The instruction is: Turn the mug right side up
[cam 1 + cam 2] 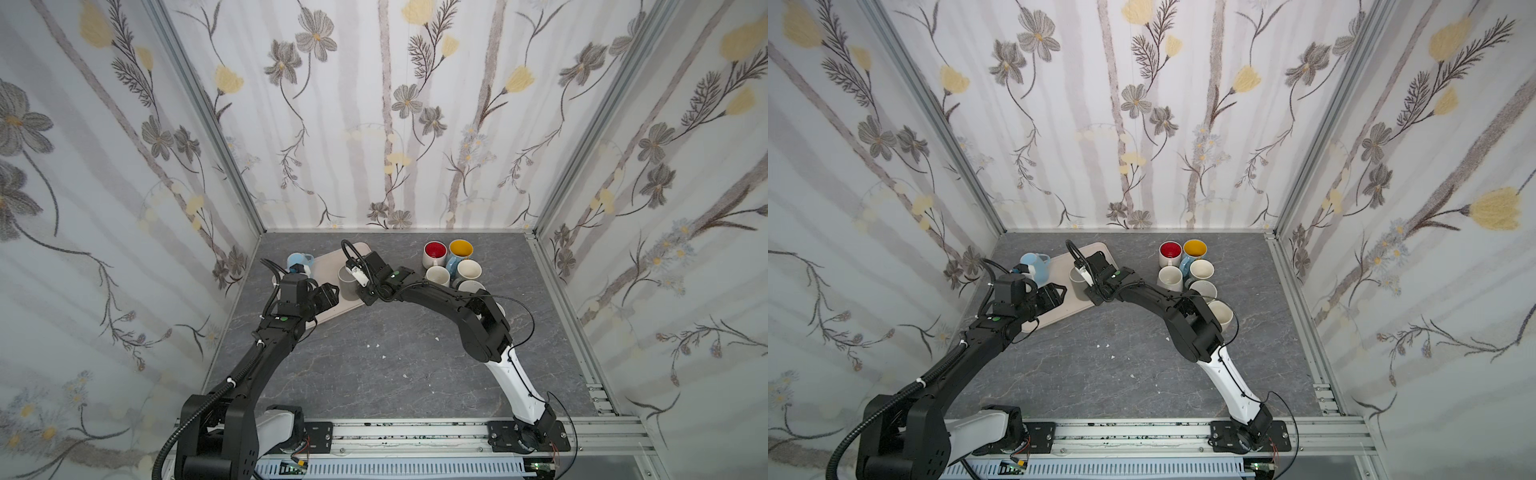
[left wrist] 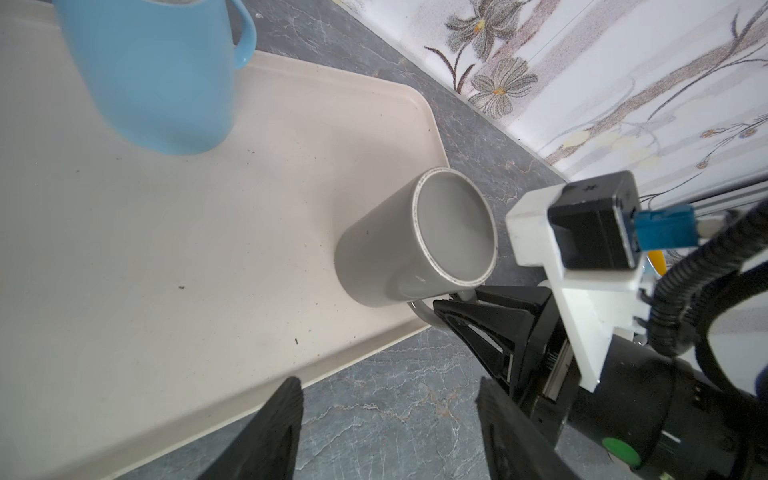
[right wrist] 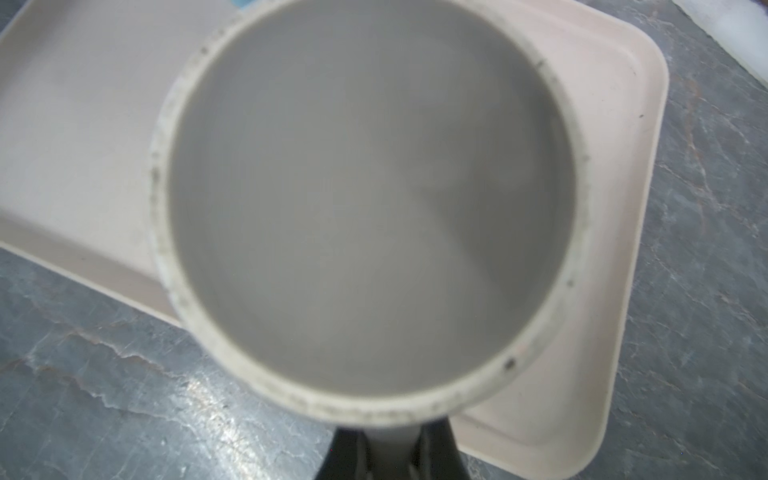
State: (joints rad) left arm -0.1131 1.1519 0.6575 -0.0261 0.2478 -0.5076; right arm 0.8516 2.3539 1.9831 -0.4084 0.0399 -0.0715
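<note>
R gripper [image 2: 451, 301] pinches handle [image 2: 419, 311] of inverted grey mug [image 2: 386, 257] on tray [image 2: 166, 270].

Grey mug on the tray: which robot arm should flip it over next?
Probably the right. The right gripper is shut on the handle of the grey mug, which stands upside down on the tray. The left gripper hangs open beside it, holding nothing.
</note>
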